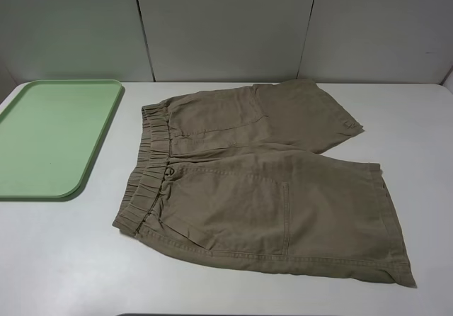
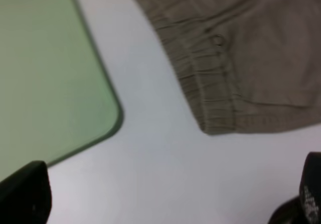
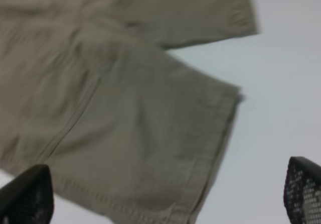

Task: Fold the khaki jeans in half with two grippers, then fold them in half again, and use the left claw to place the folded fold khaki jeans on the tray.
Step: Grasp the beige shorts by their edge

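Note:
The khaki jeans [image 1: 262, 181] lie flat and unfolded on the white table, waistband toward the tray and both legs pointing right. The pale green tray [image 1: 53, 135] sits empty at the far left. Neither arm shows in the exterior high view. In the left wrist view my left claw [image 2: 165, 199] hangs open above bare table between the tray's corner [image 2: 60, 83] and the waistband's near end [image 2: 210, 98]. My right gripper [image 3: 165, 194] is open above the near leg's hem [image 3: 210, 148], with only its black fingertips [image 3: 25, 196] showing.
The white table [image 1: 64, 259] has free surface in front of the shorts and to their right. Grey wall panels [image 1: 226, 25] close off the back. The tray's near corner reaches close to the table's left edge.

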Tool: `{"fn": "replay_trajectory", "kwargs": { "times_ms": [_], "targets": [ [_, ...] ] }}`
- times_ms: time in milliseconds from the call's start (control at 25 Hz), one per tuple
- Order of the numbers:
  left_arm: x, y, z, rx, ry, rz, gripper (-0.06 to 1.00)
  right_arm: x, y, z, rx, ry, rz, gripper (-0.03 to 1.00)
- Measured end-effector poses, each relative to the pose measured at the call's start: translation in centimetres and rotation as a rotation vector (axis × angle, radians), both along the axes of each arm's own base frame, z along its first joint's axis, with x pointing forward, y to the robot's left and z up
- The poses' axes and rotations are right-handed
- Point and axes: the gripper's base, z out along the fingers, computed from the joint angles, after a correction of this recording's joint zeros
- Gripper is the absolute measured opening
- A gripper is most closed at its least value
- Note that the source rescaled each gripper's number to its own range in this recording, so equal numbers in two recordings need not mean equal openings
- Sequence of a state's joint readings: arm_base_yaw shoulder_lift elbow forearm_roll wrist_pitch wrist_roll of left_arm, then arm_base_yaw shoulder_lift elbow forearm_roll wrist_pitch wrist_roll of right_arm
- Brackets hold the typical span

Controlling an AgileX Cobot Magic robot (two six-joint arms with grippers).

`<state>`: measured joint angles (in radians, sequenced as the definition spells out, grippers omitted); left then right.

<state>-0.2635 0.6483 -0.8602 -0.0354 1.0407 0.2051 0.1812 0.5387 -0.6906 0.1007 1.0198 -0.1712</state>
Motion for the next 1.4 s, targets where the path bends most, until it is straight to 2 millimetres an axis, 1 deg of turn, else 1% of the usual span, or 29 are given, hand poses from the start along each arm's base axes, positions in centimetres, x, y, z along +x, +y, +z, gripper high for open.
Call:
{"fn": "replay_trajectory", "kwargs": {
  "times_ms": [120, 240, 400, 600, 760, 880, 1000, 1160, 1400],
  "targets": [
    [1.7, -1.8, 0.2, 0.082, 0.031, -0.169, 0.99, 1.8, 1.4, -0.9, -0.065, 0.083, 0.139, 1.0],
    [2.8, -3.9, -0.7, 0.187, 0.087, -0.329, 0.99, 2.9, 3.1, -2.0, -0.139, 0.155, 0.294, 1.0],
    [3.7, -6.9, -2.7, 0.319, 0.192, -0.547, 0.99, 3.4, 5.9, -3.4, -0.228, 0.224, 0.514, 1.0],
    [4.4, -10.1, -5.2, 0.452, 0.276, -0.779, 0.99, 3.5, 8.5, -5.1, -0.369, 0.277, 0.734, 1.0],
    [5.7, -11.8, -7.4, 0.508, 0.345, -0.843, 0.99, 3.8, 10.0, -6.4, -0.463, 0.305, 0.848, 1.0],
    [6.7, -13.0, -9.1, 0.536, 0.375, -0.88, 0.99, 4.3, 10.8, -7.3, -0.495, 0.314, 0.886, 1.0],
    [7.8, -14.1, -10.8, 0.551, 0.387, -0.91, 0.99, 4.8, 11.4, -8.7, -0.515, 0.319, 0.915, 1.0],
    [9.2, -15.6, -13.3, 0.559, 0.38, -0.939, 0.98, 5.0, 11.6, -10.8, -0.543, 0.318, 0.963, 1.0],
    [10.4, -17.0, -17.4, 0.594, 0.453, -0.975, 0.98, 4.6, 11.0, -13.0, -0.571, 0.305, 0.993, 1.0]
  ]
}}
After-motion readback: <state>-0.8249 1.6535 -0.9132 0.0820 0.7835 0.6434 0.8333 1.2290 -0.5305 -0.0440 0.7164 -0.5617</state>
